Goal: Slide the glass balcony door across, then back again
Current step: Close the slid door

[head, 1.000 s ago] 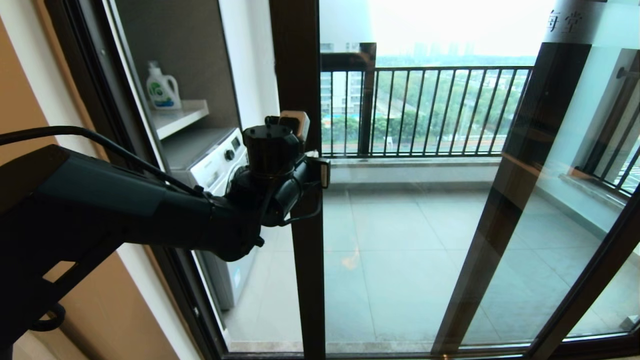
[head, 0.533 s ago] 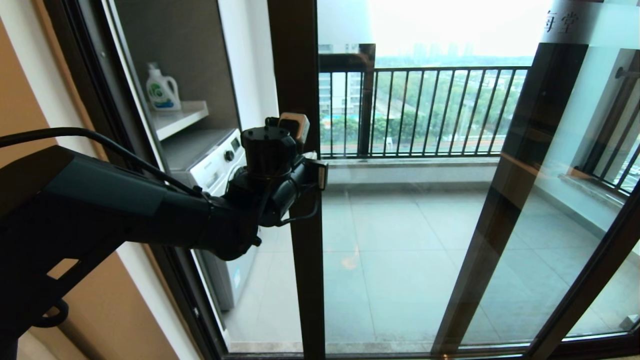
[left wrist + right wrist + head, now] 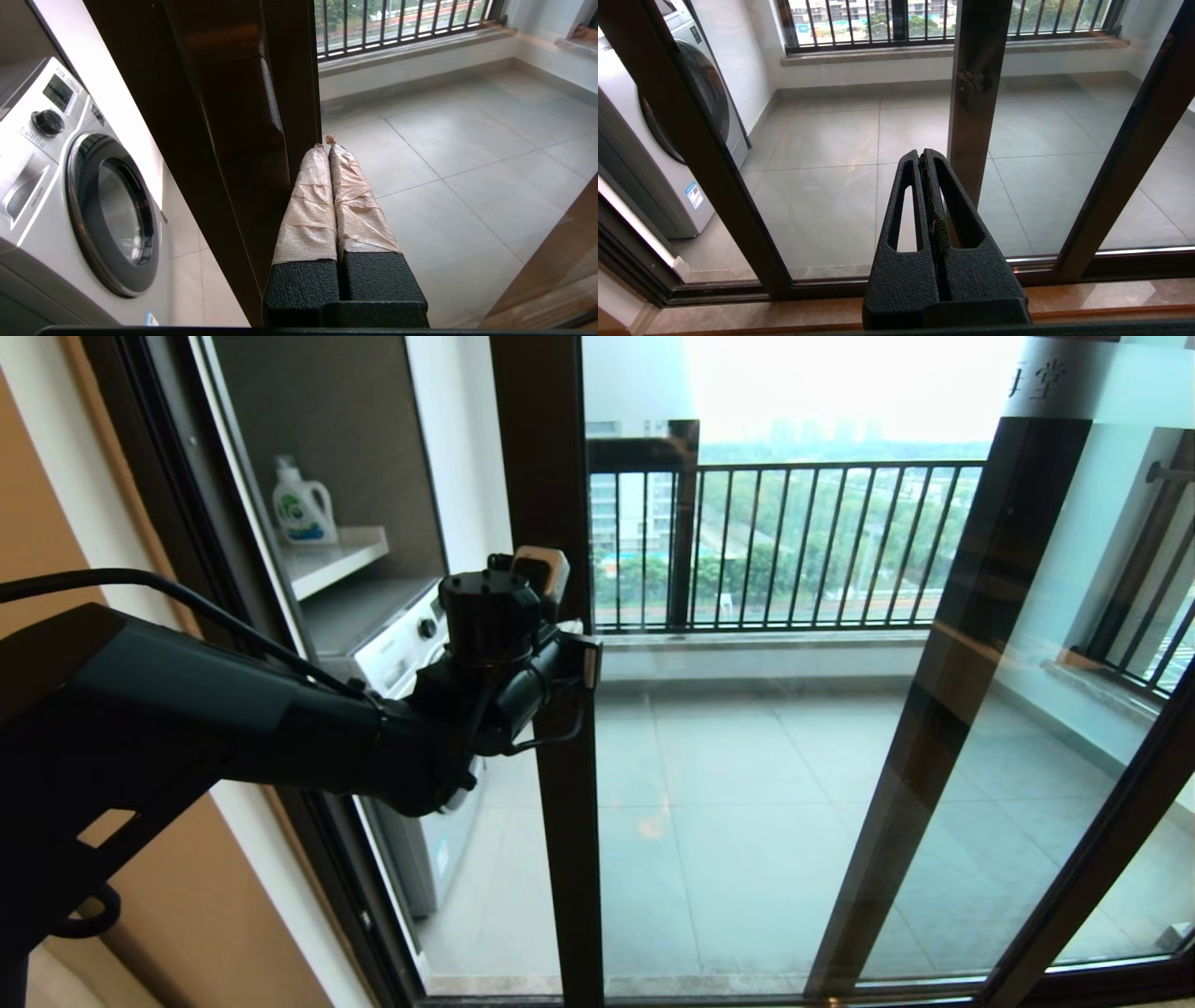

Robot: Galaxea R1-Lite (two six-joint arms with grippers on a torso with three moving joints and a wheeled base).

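The glass balcony door (image 3: 551,476) has a dark brown upright standing left of centre in the head view, with its frosted strip of characters (image 3: 1046,375) at the top right. My left gripper (image 3: 583,658) is shut and holds nothing. Its tape-wrapped fingers (image 3: 313,200) lie against the glass-side edge of the upright (image 3: 196,116), beside the dark bar handle (image 3: 254,140). In the right wrist view, my right gripper (image 3: 921,154) is shut and empty, low in front of the door's bottom rail (image 3: 822,287). The head view does not show it.
A white washing machine (image 3: 411,635) stands on the balcony behind the door's left edge, below a shelf with a detergent bottle (image 3: 303,504). A black railing (image 3: 794,541) closes the far side. Another dark-framed panel (image 3: 1102,859) slants at the right, and a tan wall (image 3: 37,523) is at the left.
The door's upright and its frosted strip have shifted a little to the left, and my left gripper has moved left with the upright. The fingers stay shut.
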